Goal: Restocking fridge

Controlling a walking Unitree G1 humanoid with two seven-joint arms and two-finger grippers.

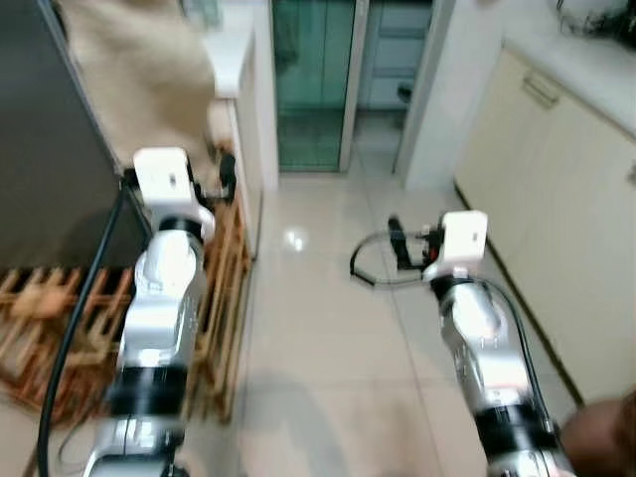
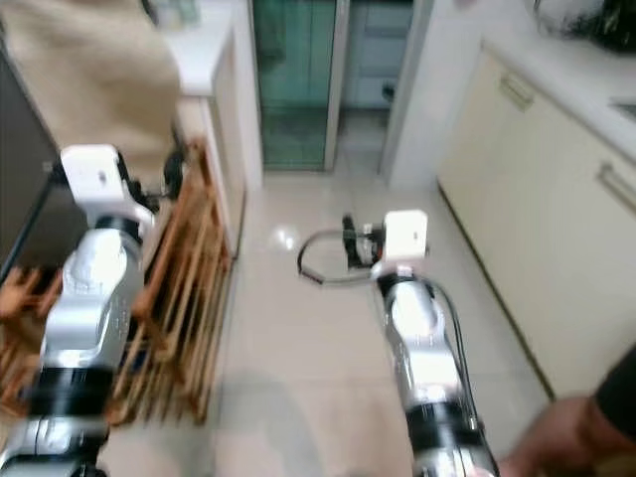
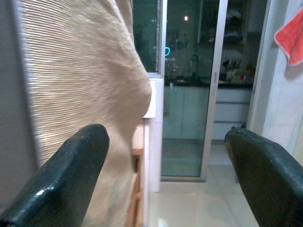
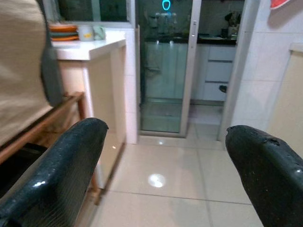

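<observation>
Shiny pale floor tiles (image 1: 318, 328) fill the middle of this narrow kitchen, and a glass sliding door (image 1: 310, 79) stands at the far end.

On the far left is a big dark flat side (image 1: 40, 149), maybe the fridge, but I cannot be sure. A tan woven cloth (image 1: 139, 79) hangs over it. Below it sits a wooden rack (image 1: 224, 288) on the floor, close against a white counter (image 2: 194, 45). Orange plates and a cup (image 4: 78, 32) rest on top of that counter.

The left gripper (image 1: 224, 174) is held up just beside the cloth and above the rack. Its two black fingers (image 3: 71, 175) are spread wide apart with nothing between them. I think the arm is raised like this so it is ready to reach.

Further right, the right gripper (image 1: 397, 241) floats over the bare floor. Its fingers (image 4: 61, 170) are spread wide too and hold nothing. A black cable (image 1: 363, 268) loops beside it.

On the right run cream cupboards (image 1: 566, 229). A person's hand (image 2: 552, 437) shows at the bottom right corner.

I see no food or drink to put away. If the dark side is the fridge, it is close by the left gripper and well apart from the right one. The restocking looks barely begun.
</observation>
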